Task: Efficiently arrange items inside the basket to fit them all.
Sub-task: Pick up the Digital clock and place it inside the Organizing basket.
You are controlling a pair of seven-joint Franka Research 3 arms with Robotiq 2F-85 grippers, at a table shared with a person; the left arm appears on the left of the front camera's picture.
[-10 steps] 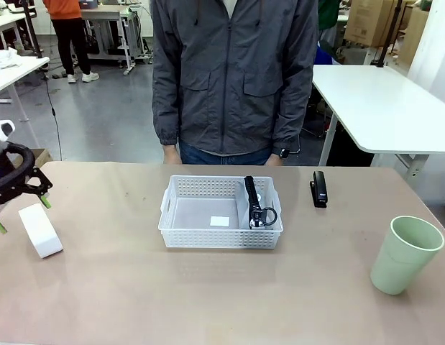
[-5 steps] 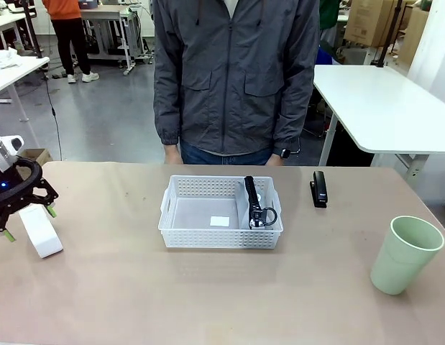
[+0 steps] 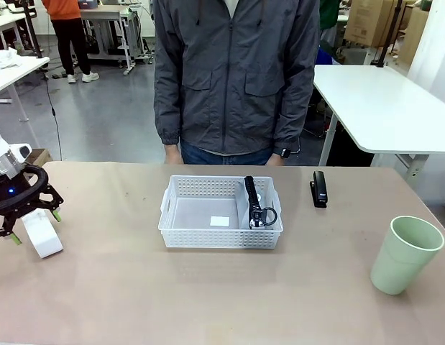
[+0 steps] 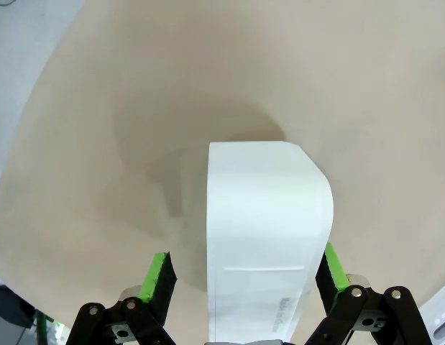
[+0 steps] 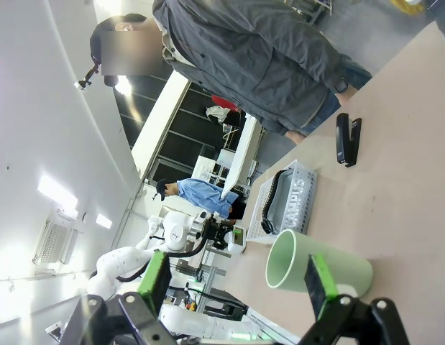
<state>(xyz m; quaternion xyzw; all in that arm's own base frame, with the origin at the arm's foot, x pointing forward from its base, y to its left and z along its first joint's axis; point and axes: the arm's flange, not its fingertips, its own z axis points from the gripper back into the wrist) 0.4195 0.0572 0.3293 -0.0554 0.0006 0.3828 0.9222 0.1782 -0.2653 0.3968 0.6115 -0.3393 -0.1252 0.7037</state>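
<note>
The left end effector (image 3: 35, 228) is seen at 9 o'clock of the basket (image 3: 180, 233), jaws spread wide and set astride the box (image 3: 44, 241), one green pad along each long side. No contact can be made out, so nothing is held. That straddle is judged to be a line-up for a pinch across the box's narrow width.

The right end effector (image 5: 238, 282) is likewise held wide and empty, with the cup (image 5: 315, 267) framed ahead of it, apart from the pads. The cup is stood upright on the table (image 3: 208, 302) at 4 o'clock of the basket.

The stapler (image 3: 319, 188) is laid flat at 2 o'clock, just outside the rim. The pouch (image 3: 252, 203) is stood on edge against the basket's 3 o'clock wall, presumably so that the floor is left free for the rest.

Counted: one basket and four items, with one pouch inside and one box, one stapler and one cup outside, plus two end effectors. A person is stood at 12 o'clock, arms hung at the sides.
</note>
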